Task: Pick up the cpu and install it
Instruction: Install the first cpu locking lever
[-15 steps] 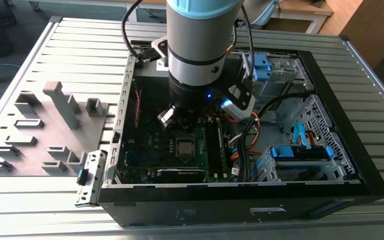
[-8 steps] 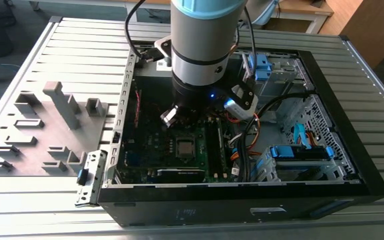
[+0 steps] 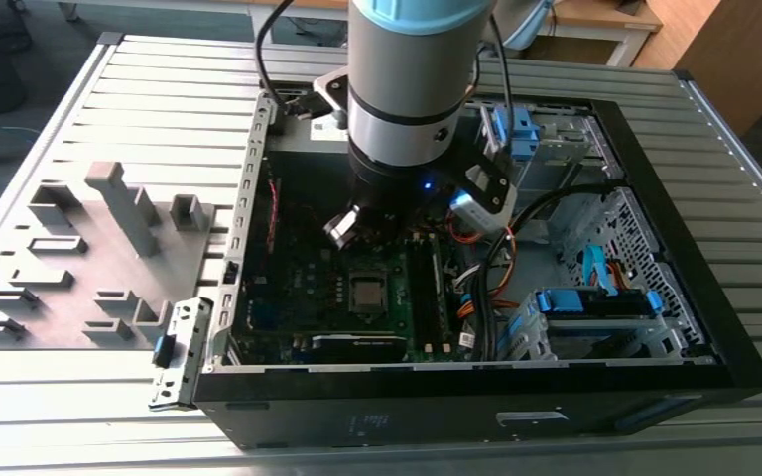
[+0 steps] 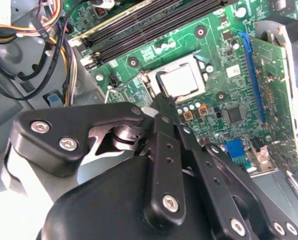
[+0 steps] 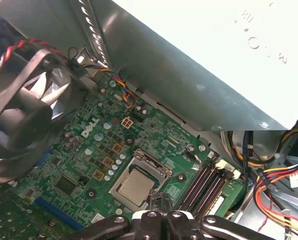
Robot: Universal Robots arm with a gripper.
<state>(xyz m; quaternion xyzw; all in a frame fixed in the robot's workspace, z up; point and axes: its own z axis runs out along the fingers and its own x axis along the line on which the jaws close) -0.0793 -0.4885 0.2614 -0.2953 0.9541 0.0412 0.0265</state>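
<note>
From where I stand the cpu (image 4: 181, 80) already lies flat in its socket (image 4: 150, 82), so installing looks near done, and the end effector (image 4: 163, 102), pressed together and empty, hangs just beside it; any move calls for not nudging it.

Board: green motherboard (image 5: 89, 150) | Chip: cpu (image 5: 135, 186) lies flat inside the silver socket frame (image 5: 150, 161) | Gripper (image 5: 160, 201): black, fingertips together, just beside the frame | Surroundings: black fan (image 5: 19, 105), grey box (image 5: 204, 65), memory slots (image 5: 205, 186) and coloured cables (image 5: 281, 187) border the board
</note>
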